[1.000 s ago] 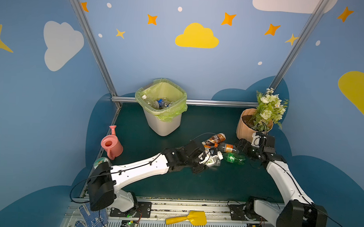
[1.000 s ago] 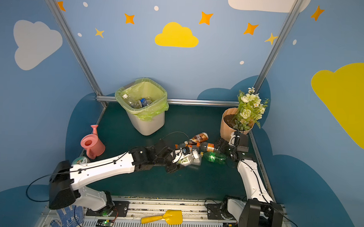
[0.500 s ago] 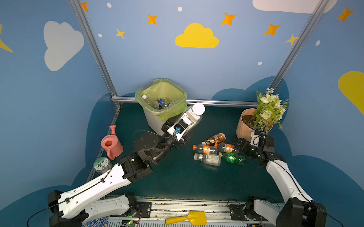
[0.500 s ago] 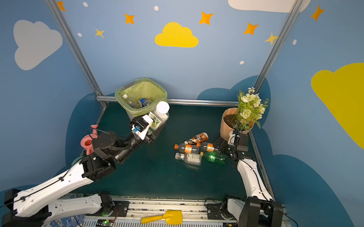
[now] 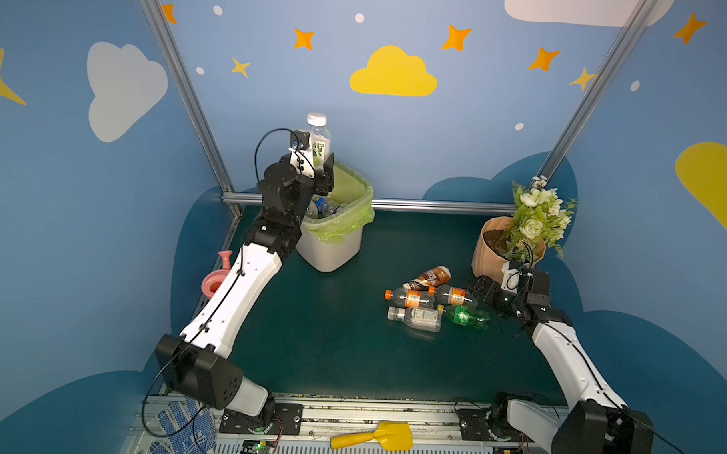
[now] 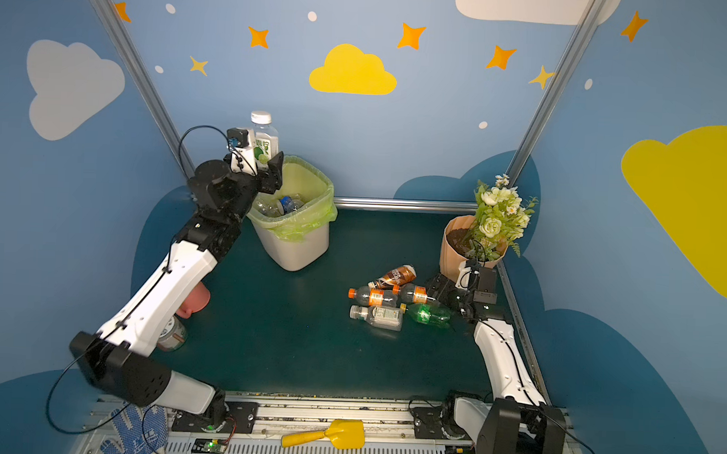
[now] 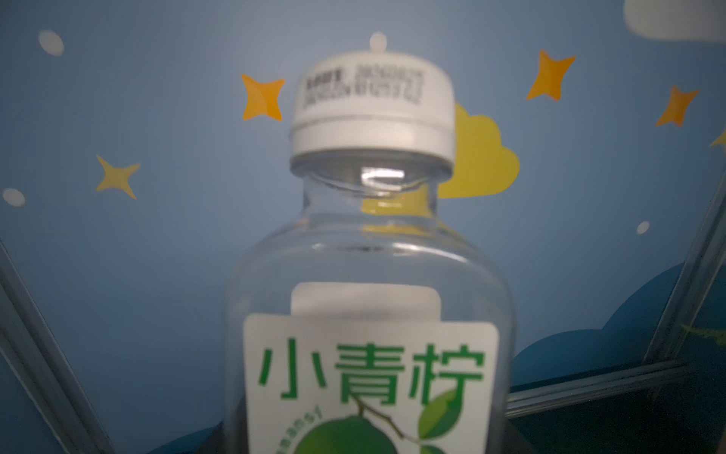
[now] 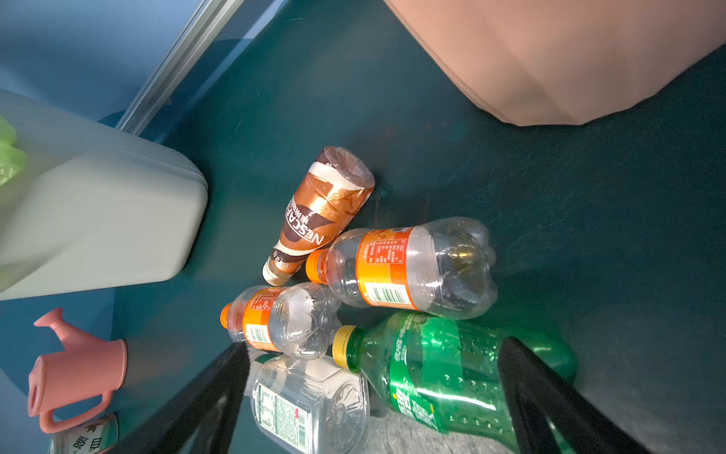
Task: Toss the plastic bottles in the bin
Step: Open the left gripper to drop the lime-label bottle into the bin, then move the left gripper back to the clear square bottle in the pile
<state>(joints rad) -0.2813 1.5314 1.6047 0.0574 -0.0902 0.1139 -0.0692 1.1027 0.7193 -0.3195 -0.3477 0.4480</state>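
My left gripper (image 5: 320, 170) is raised over the left back rim of the bin (image 5: 332, 252), a white wastebasket with a yellow-green bag. It is shut on an upright clear bottle (image 5: 317, 141) with a white cap and lime label, which fills the left wrist view (image 7: 369, 353). More bottles (image 5: 323, 206) lie inside the bin. Several plastic bottles lie together on the green mat: a brown one (image 5: 431, 277), two with orange labels (image 5: 409, 297), a clear square one (image 5: 417, 317) and a green one (image 8: 432, 373). My right gripper (image 8: 373, 350) stands open low beside them, its right finger over the green bottle.
A tan flowerpot (image 5: 494, 249) with flowers stands right behind my right gripper. A pink watering can (image 5: 214, 279) and a small can (image 6: 173, 335) sit by the left wall under my left arm. A yellow shovel (image 5: 375, 438) lies on the front rail.
My left arm has carried the white-capped bottle from the pile up and back to above the bin. The right arm has not moved.
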